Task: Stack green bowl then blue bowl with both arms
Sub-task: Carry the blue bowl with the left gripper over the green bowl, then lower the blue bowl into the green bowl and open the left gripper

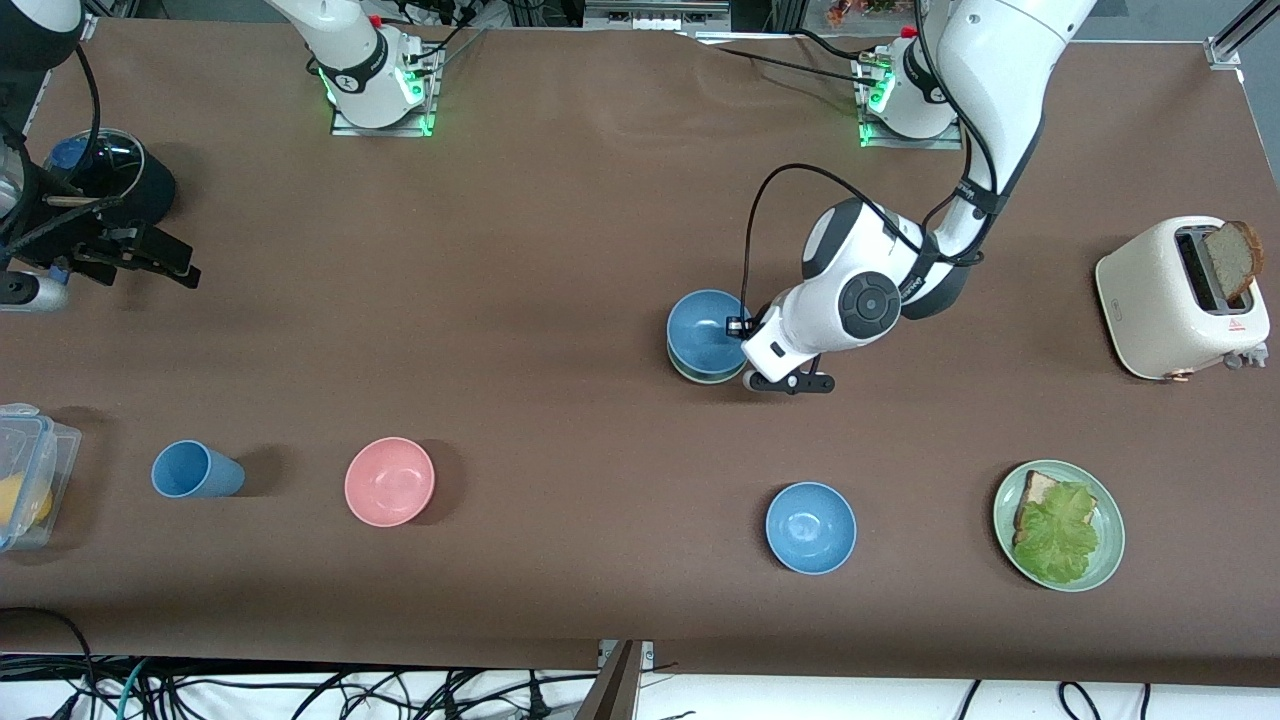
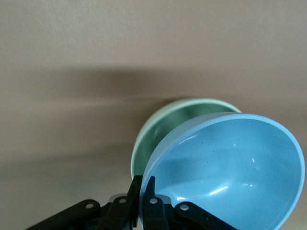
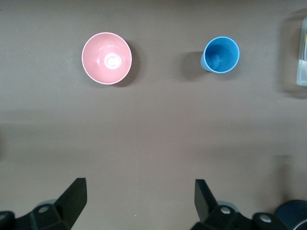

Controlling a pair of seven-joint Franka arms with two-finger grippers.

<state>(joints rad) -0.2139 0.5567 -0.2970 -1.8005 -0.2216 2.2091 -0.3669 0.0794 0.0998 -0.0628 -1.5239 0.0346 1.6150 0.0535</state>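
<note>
Brown table point(image 1: 560, 250), left fingers point(image 2: 146, 191) clamped on blue bowl point(image 1: 703, 330), right fingers point(image 3: 76, 194) apart.

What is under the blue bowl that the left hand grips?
The green bowl sits under the blue bowl, which the left hand pinches by the rim. The green bowl's inside is mostly covered.

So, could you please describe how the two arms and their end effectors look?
Both are white jointed arms with dark joint bands and black cables. The left arm ends in a black two-finger left end effector; the right end effector is black too.
</note>
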